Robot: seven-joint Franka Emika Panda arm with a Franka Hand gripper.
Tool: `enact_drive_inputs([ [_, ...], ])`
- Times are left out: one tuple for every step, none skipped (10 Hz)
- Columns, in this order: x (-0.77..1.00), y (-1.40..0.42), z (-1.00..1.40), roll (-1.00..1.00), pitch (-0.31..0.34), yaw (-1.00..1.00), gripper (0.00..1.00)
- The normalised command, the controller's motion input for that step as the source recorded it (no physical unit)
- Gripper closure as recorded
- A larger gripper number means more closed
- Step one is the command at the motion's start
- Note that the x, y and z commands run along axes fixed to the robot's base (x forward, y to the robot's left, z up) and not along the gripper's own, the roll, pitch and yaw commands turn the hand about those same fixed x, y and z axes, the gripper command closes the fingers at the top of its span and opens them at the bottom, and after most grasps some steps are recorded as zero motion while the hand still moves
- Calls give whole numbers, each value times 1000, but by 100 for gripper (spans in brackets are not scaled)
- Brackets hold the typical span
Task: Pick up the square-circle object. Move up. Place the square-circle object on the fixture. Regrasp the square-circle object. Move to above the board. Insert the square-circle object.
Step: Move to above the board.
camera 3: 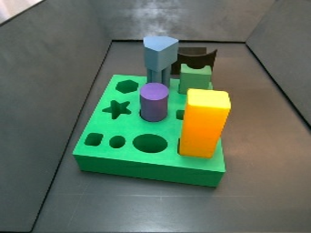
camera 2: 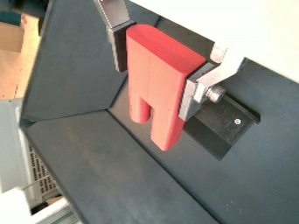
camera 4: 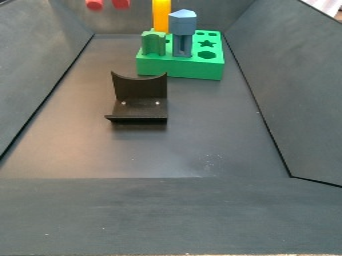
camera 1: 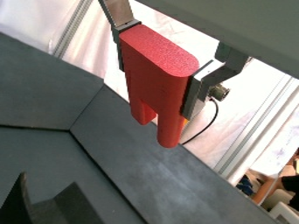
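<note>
Tool (camera 1: 158, 66) clamped on red piece (camera 1: 158, 79), aloft.

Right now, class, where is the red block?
In both wrist views the red block is clamped between the gripper's silver fingers, held in the air above the dark floor.

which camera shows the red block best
Both wrist views: the red block is large in the frame, clamped between the claw's silver fingers, high above the floor. In a side view only red bits show at the top edge. The side view of the green board misses it.
</note>
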Motion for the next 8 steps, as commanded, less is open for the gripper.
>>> enact_drive_inputs([
  [93,-78,1000,-32,61,124,100],
  [90,-75,1000,-34,55,117,100],
  [80,-66,937,-36,56,101,100],
  [63,-49,769,-37,60,88,100],
  [43,-31,547,-40,62,77,100],
  [34,-27,438,-42,61,74,100],
  [28,-26,220,-43,69,66,100],
  [-834,-1000,-56,-1000,-18,-83,100],
])
